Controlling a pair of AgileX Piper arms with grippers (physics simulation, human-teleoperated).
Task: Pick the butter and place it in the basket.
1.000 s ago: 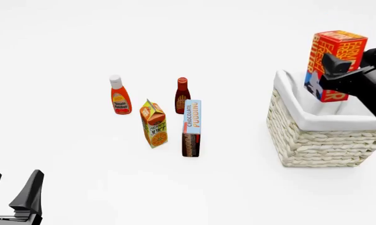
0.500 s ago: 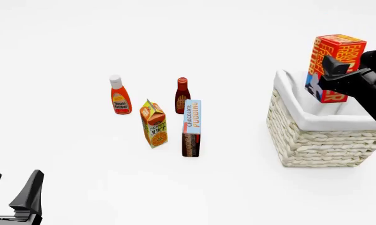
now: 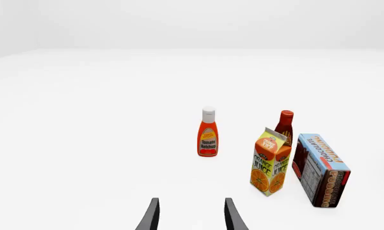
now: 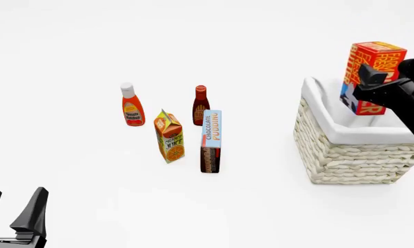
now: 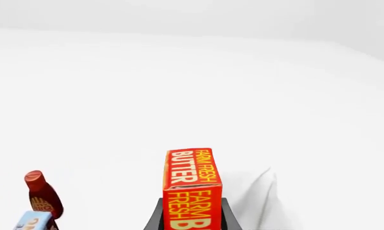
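Right gripper (image 4: 373, 82) clamped on the butter (image 4: 372, 66), carton upright, held in the air above the basket (image 4: 351, 150), not touching it. Left gripper (image 4: 14, 209) idle near the table edge, jaws apart, holding nothing.

The right arm reaches in from the right edge of the front view, raised well above the worktop at the far right, its black wrist angled up and leftward. The right gripper (image 4: 373, 82) has its jaws closed on the butter (image 4: 369, 72), clamping the carton high on its two sides and holding it upright in the air. The left gripper (image 4: 14, 209) rests low at the near left, jaws spread apart with nothing between them.
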